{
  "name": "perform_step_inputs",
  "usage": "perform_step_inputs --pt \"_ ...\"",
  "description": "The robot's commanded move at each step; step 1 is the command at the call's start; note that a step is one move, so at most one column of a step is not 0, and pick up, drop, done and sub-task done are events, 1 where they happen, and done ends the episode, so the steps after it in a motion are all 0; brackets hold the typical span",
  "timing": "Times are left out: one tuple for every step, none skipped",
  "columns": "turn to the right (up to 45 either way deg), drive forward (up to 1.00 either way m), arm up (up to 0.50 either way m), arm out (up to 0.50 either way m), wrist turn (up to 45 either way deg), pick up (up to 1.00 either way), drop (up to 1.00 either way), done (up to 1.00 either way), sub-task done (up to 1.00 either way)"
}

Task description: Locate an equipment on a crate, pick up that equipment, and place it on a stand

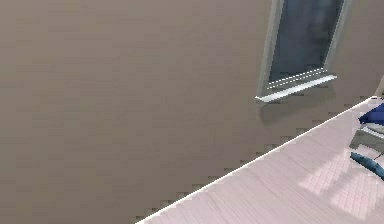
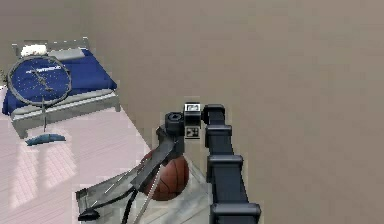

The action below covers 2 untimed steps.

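Residential interior, bedroom type. Identified by a low bed (image 2: 85, 72) with a blue cover on a white frame, pale pillows (image 2: 35, 49) at its far end, placed near a plain beige wall (image 2: 290, 60). Confirmed in the forward view by a tall framed window (image 1: 305, 40) with a projecting white sill (image 1: 295, 87), a white baseboard (image 1: 250, 163) along the wall foot, and a pale plank floor (image 1: 300, 185) carrying a patch of sunlight. Round-headed stand (image 2: 38, 80) in front of the bed, consistent with a private room.

Matt beige wall (image 1: 120, 90), pale wood-plank floor (image 1: 300, 180)
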Motion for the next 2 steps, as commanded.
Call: perform_step_inputs --pt "0.0 0.00 0.00 0.00 45.0 0.00 0.00 0.00 0.00" --pt "0.0 0.00 0.00 0.00 45.0 0.00 0.00 0.00 0.00"
